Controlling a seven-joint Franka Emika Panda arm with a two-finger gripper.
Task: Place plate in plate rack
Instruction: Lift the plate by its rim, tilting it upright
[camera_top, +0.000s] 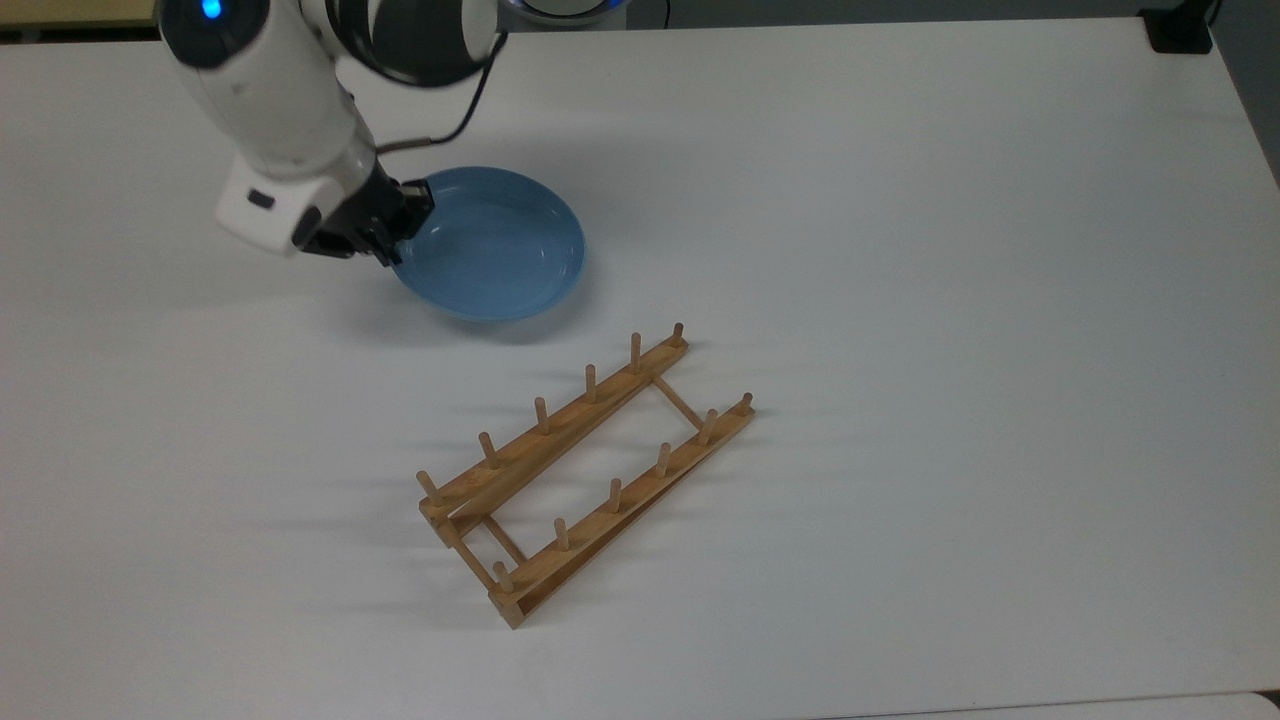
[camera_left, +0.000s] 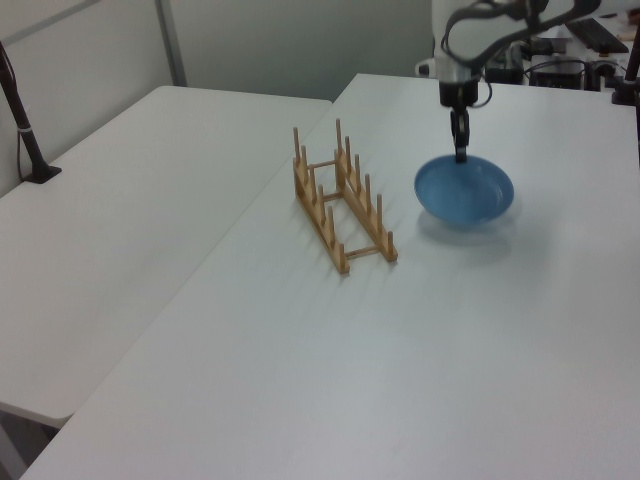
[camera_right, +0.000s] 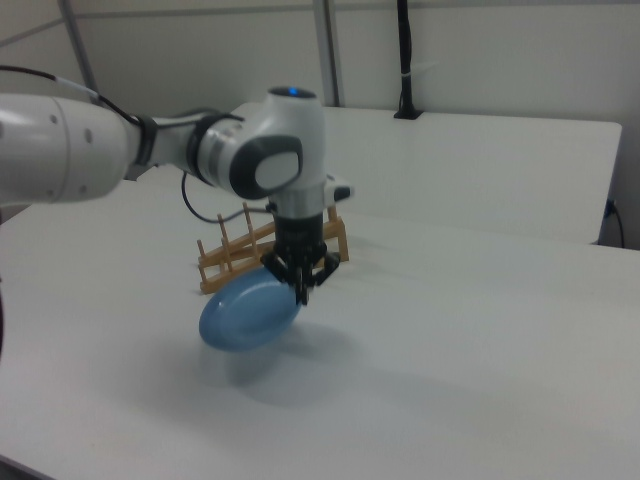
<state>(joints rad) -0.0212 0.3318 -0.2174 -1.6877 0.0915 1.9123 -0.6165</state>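
The light-blue plate (camera_top: 490, 245) (camera_left: 464, 188) (camera_right: 250, 311) hangs tilted above the white table, held by its rim. My gripper (camera_top: 405, 228) (camera_left: 461, 153) (camera_right: 302, 291) is shut on that rim, at the plate's left edge in the top view. The wooden plate rack (camera_top: 585, 468) (camera_left: 342, 197) (camera_right: 270, 248) lies on the table with its pegs upright and nothing in it. It is below and to the right of the plate in the top view, and to the plate's left in the left view.
The white table (camera_top: 950, 300) stretches wide around the rack. A second white table (camera_left: 130, 200) adjoins it at the left view's left. A black post (camera_left: 22, 120) stands at that table's far left edge. Dark equipment (camera_top: 1180, 30) sits at the top view's upper right corner.
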